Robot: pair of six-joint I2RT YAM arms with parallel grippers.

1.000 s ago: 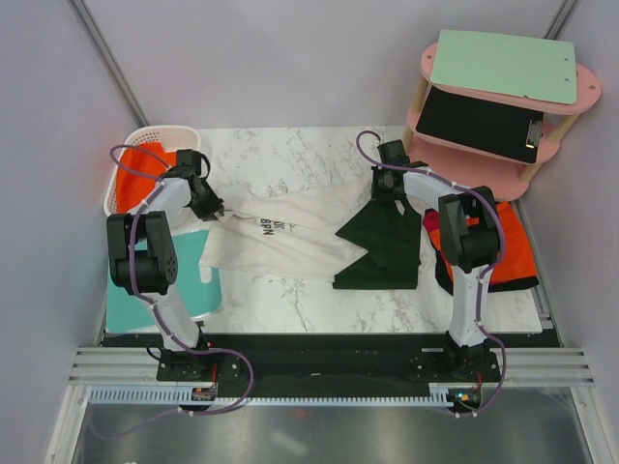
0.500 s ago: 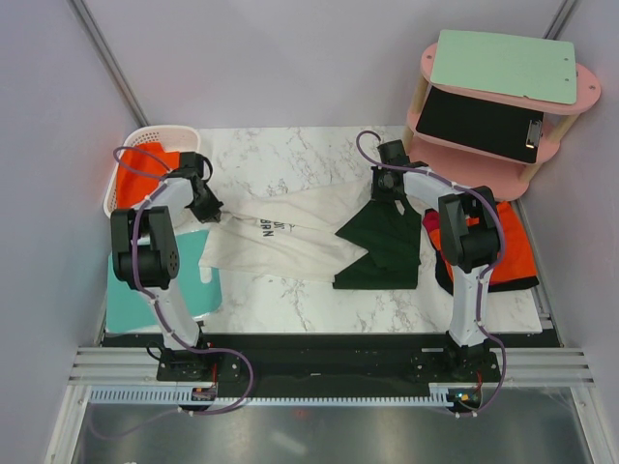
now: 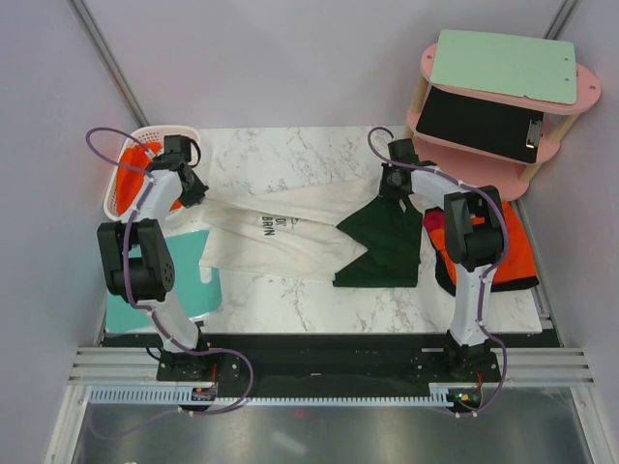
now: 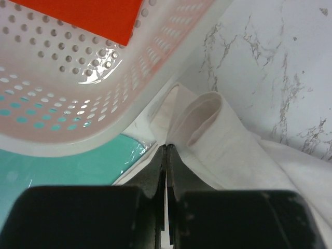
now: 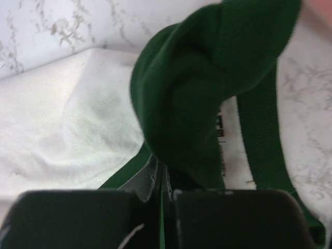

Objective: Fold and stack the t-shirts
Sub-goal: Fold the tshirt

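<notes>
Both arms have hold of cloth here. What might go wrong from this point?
1. The left tool pinches only a thin fold at the edge of the cream shirt, right beside the basket. The cloth may slip out, or the arm may bump the basket.
2. The right tool is shut on a bunched wad of the green shirt, which overlaps the cream one. Pulling may drag both shirts together and wrinkle them.

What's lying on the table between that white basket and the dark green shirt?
The cream-white t-shirt stretches across that gap, as the top view shows.
</notes>
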